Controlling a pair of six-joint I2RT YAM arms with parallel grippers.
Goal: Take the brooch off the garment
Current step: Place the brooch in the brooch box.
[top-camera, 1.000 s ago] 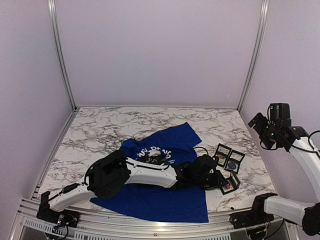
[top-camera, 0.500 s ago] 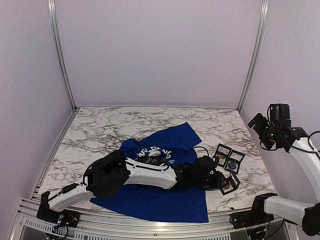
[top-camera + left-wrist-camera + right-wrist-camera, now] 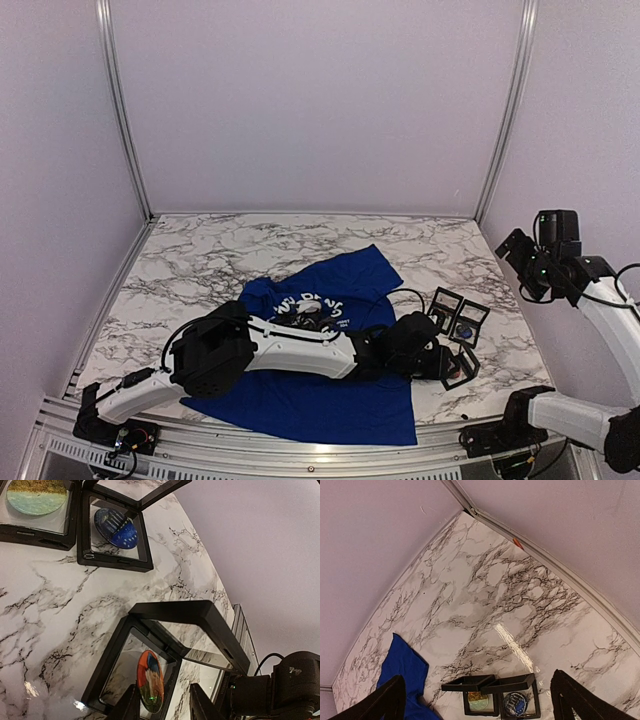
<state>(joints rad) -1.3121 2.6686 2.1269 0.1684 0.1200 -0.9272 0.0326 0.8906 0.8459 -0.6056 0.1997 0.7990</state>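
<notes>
We log two arms of one build. The left arm (image 3: pixel 290 348) has glossy white tubular link shells, a bulky matt black joint housing (image 3: pixel 210 358) at 7 o'clock in the top view, a black base block (image 3: pixel 92 415) with a small red detail (image 3: pixel 137 437) beside it, and a thin black cable (image 3: pixel 398 296) off the wrist. At 3 o'clock, the right arm (image 3: pixel 612 322) has the same white shells, a black wrist block (image 3: pixel 550 250), a black base (image 3: pixel 505 428) and a black lead (image 3: pixel 630 268). The left gripper (image 3: pixel 162 700) has two flat black fingers (image 3: pixel 201 706). The right gripper (image 3: pixel 477 676) has wide, tapered, matt black fingers (image 3: pixel 382 702).
</notes>
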